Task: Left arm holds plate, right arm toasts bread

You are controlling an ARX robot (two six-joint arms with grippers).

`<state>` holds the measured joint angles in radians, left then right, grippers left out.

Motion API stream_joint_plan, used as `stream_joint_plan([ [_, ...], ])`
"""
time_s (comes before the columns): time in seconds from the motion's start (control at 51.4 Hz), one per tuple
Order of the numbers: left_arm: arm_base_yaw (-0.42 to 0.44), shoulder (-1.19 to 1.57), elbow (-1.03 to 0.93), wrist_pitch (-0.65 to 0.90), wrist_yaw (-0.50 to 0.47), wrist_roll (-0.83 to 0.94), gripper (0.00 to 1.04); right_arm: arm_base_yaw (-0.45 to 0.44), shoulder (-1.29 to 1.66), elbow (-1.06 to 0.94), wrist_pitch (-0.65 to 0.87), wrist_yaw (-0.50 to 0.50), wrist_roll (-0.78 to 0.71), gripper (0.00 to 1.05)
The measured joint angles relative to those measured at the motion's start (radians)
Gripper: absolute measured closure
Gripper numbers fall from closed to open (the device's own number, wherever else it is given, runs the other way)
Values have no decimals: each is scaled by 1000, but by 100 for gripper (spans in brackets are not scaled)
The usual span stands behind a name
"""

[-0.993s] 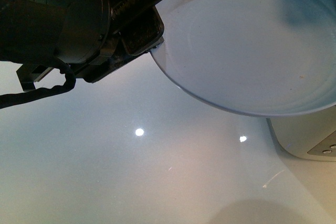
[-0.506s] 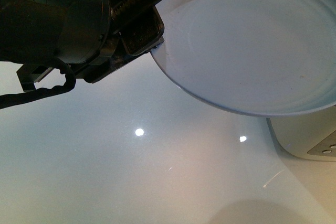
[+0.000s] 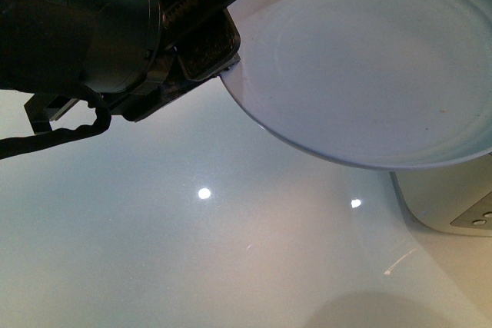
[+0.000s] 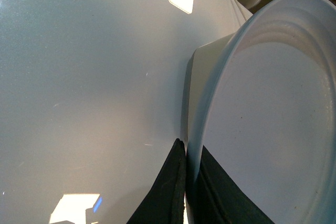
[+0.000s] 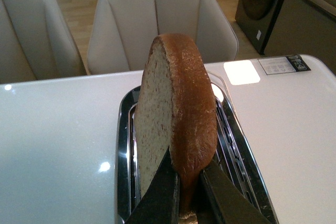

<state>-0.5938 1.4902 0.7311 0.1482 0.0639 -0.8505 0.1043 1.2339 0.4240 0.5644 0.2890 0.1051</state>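
In the front view the pale-blue plate (image 3: 361, 67) hangs tilted above the white table, filling the upper right. My left gripper (image 3: 227, 30), black with a red mark, is shut on the plate's left rim. The left wrist view shows the plate (image 4: 273, 119) edge-on, its rim pinched in my left gripper (image 4: 189, 156). In the right wrist view my right gripper (image 5: 186, 182) is shut on the crust edge of the bread (image 5: 176, 114). The slice stands upright over the toaster's chrome slots (image 5: 231, 145). I cannot tell whether bread and toaster touch.
The white toaster's corner (image 3: 446, 205) sits under the plate at the right of the glossy table (image 3: 192, 251). Beyond the table's far edge stand two beige chairs (image 5: 157, 19) (image 5: 31, 30) and a dark cabinet (image 5: 260, 9). A label (image 5: 283, 64) lies on the table.
A dark shadow on the plate's upper right has faded away. The plate and the left arm have stayed where they were.
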Motion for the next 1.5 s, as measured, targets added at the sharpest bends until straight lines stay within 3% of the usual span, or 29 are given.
stream_joint_plan([
  [0.428,0,0,0,0,0,0,102,22,153,44,80,45,-63,102],
  [1.304,0,0,0,-1,-2,4,102,51,309,107,36,77,-93,101],
  [1.499,0,0,0,-1,-2,4,102,30,292,97,38,48,-60,62],
])
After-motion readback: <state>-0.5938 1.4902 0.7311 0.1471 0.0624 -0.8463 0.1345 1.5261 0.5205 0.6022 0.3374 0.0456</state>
